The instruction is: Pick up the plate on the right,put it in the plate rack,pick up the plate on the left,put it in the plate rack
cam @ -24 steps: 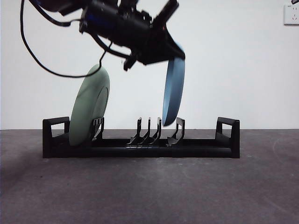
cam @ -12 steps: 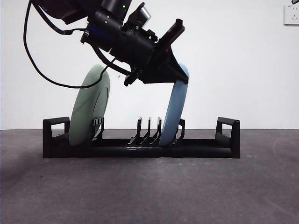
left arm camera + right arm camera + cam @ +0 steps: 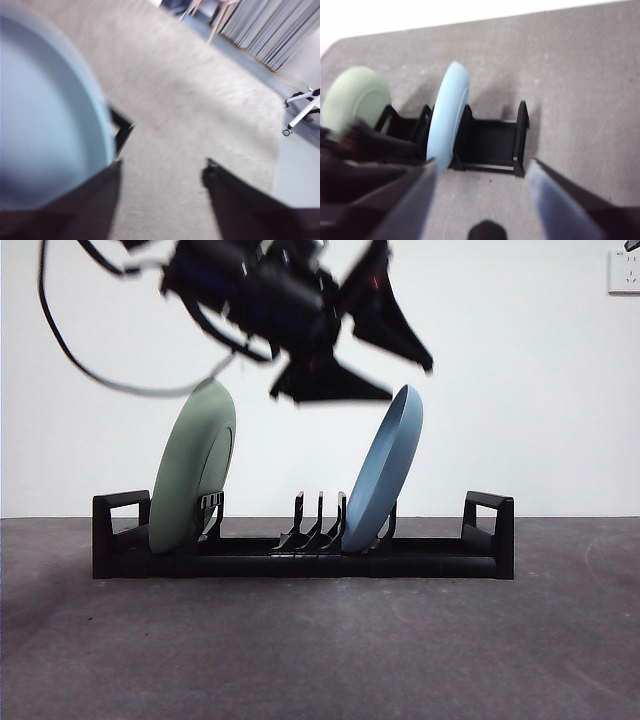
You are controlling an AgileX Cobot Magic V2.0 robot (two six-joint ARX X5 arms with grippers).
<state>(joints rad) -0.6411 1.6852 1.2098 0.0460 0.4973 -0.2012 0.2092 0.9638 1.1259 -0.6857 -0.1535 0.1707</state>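
The black plate rack [image 3: 430, 560] stands across the table. A pale green plate [image 3: 195, 465] stands on edge in its left slots. A light blue plate [image 3: 385, 475] stands in the middle slots, leaning to the right. My left gripper [image 3: 408, 380] hovers just above the blue plate's top edge, open, blurred and touching nothing. In the left wrist view the blue plate [image 3: 45, 125] fills one side beside the open left gripper [image 3: 162, 167]. My right gripper [image 3: 482, 165] is open and well back, looking down on the rack [image 3: 492, 140], blue plate [image 3: 449, 117] and green plate [image 3: 357, 95].
The rack has a squared loop handle [image 3: 490, 520] at each end, and prongs [image 3: 320, 520] stand free between the two plates. The left arm's dark body and cable [image 3: 250, 290] hang over the rack. A wall socket [image 3: 624, 270] sits at the back right.
The left gripper lowered the blue plate into the rack's middle slots, let go and opened, then rose. The freed plate tipped over to lean right.
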